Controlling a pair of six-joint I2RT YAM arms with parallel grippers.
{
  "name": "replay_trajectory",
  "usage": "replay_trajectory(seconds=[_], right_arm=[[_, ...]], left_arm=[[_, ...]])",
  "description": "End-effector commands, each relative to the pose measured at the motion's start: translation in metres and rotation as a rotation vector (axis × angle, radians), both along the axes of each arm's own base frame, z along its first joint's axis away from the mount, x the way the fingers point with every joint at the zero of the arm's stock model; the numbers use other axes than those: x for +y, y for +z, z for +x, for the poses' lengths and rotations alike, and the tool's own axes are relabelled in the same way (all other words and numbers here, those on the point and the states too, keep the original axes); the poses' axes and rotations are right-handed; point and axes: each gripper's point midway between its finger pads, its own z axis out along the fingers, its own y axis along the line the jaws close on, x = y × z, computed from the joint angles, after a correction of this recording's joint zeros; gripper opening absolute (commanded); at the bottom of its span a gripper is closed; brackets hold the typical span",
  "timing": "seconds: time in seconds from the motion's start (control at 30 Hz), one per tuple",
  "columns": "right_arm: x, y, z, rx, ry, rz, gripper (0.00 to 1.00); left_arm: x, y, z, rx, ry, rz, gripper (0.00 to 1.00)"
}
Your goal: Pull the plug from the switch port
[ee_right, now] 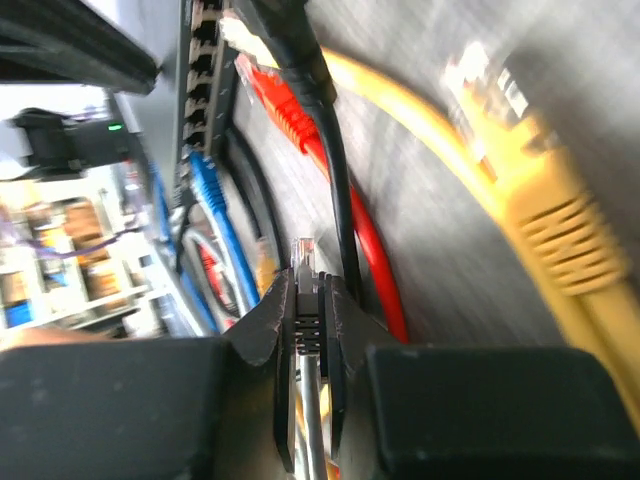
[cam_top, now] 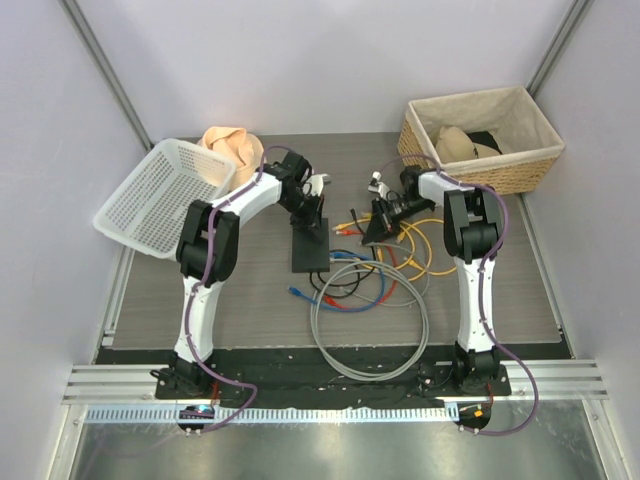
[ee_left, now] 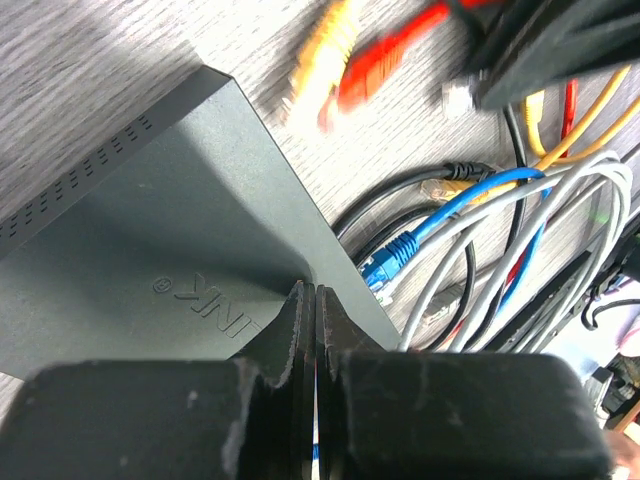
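Right gripper [ee_right: 310,300] pinches a clear plug [ee_right: 305,256], held apart from the switch [cam_top: 310,252] — which lies flat on the table [cam_top: 250,295] between the arms. Left gripper [ee_left: 308,305], fingers pressed together, hangs over the switch's top — a blue plug [ee_left: 385,266] at its edge.

This is a robotics lab test cell. Plain pale-lilac wall panels [cam_top: 330,60] in metal framing box in a grey wood-grain tabletop [cam_top: 510,290]. A slotted aluminium rail [cam_top: 320,383] along the near edge carries the white left arm [cam_top: 205,250] and white right arm [cam_top: 470,235]. On the tabletop lie tangled coloured network cables [cam_top: 372,330], a white perforated plastic basket [cam_top: 150,200] and a cloth-lined wicker basket [cam_top: 520,165].
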Motion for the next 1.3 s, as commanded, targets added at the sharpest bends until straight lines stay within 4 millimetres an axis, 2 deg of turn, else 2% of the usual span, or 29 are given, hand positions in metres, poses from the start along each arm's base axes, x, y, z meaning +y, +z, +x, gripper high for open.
replay_trajectory(seconds=[0.0,0.1,0.2,0.23,0.27,0.3,0.33,0.37,0.4,0.5,0.57,0.6,0.63,0.67,0.73,0.77,0.8,0.83,0.87,0.9,0.93,0.97,1.0,1.1,1.17,1.2,1.27], right_arm=[[-0.038,0.006,0.057,-0.331,0.019,-0.241,0.01],[-0.053,0.012,0.078,-0.450,-0.029,-0.355,0.01],[-0.067,0.027,0.100,-0.547,-0.137,-0.452,0.07],[-0.087,0.027,0.112,-0.553,-0.247,-0.571,0.12],[-0.089,0.037,0.126,-0.611,-0.297,-0.574,0.17],[-0.089,0.044,0.129,-0.625,-0.318,-0.567,0.23],[-0.083,0.054,0.131,-0.625,-0.335,-0.526,0.35],[-0.077,0.061,0.132,-0.623,-0.336,-0.486,0.41],[-0.070,0.070,0.134,-0.628,-0.338,-0.454,0.56],[-0.046,0.090,0.131,-0.591,-0.339,-0.309,0.66],[-0.029,0.102,0.124,-0.586,-0.302,-0.229,0.78],[-0.021,0.104,0.118,-0.596,-0.267,-0.201,0.92],[-0.005,0.106,0.108,-0.614,-0.204,-0.172,0.97],[0.003,0.113,0.101,-0.641,-0.166,-0.153,1.00],[0.020,0.107,0.082,-0.649,-0.086,-0.138,1.00],[0.029,0.108,0.070,-0.628,-0.045,-0.084,0.99],[0.034,0.106,0.063,-0.613,-0.015,-0.055,1.00],[0.038,0.103,0.053,-0.561,0.002,-0.028,0.98],[0.043,0.094,0.052,-0.508,0.012,-0.004,0.91],[0.050,0.096,0.044,-0.442,0.030,0.070,0.86],[0.054,0.091,0.037,-0.355,0.028,0.082,0.80],[0.057,0.079,0.037,-0.295,0.017,0.084,0.71],[0.059,0.077,0.034,-0.268,0.012,0.097,0.68],[0.071,0.078,0.018,-0.209,0.049,0.183,0.68],[0.073,0.078,0.009,-0.174,0.075,0.212,0.66],[0.072,0.072,0.003,-0.126,0.081,0.210,0.66],[0.071,0.070,0.001,-0.139,0.100,0.215,0.64]], left_arm=[[0.031,-0.043,-0.021,0.054,-0.034,0.175,0.00],[0.031,-0.043,-0.021,0.056,-0.033,0.172,0.00],[0.031,-0.041,-0.021,0.048,-0.038,0.170,0.00],[0.030,-0.040,-0.020,0.043,-0.042,0.167,0.00],[0.030,-0.038,-0.019,0.037,-0.044,0.165,0.00],[0.029,-0.036,-0.020,0.039,-0.046,0.163,0.00],[0.029,-0.032,-0.017,0.027,-0.049,0.158,0.00],[0.028,-0.029,-0.017,0.021,-0.053,0.153,0.00],[0.027,-0.027,-0.015,0.013,-0.055,0.150,0.00],[0.025,-0.015,-0.012,-0.010,-0.062,0.130,0.00],[0.022,0.001,-0.008,-0.050,-0.069,0.112,0.00],[0.023,0.007,-0.006,-0.071,-0.069,0.112,0.00],[0.026,0.021,-0.003,-0.113,-0.066,0.117,0.00],[0.027,0.028,-0.004,-0.137,-0.074,0.116,0.00],[0.036,0.037,-0.008,-0.175,-0.106,0.120,0.00],[0.036,0.053,-0.014,-0.200,-0.117,0.089,0.00],[0.039,0.059,-0.016,-0.240,-0.162,0.075,0.00],[0.045,0.053,-0.029,-0.221,-0.182,0.073,0.00],[0.046,0.063,-0.033,-0.262,-0.192,0.056,0.00],[0.052,0.052,-0.046,-0.230,-0.206,0.071,0.00],[0.055,0.049,-0.051,-0.221,-0.207,0.073,0.00],[0.057,0.047,-0.059,-0.198,-0.212,0.073,0.00],[0.060,0.039,-0.068,-0.162,-0.214,0.081,0.00],[0.064,0.028,-0.078,-0.113,-0.207,0.088,0.00],[0.063,0.026,-0.076,-0.118,-0.201,0.078,0.00],[0.062,0.022,-0.079,-0.103,-0.201,0.072,0.00],[0.061,0.019,-0.079,-0.084,-0.200,0.074,0.00]])
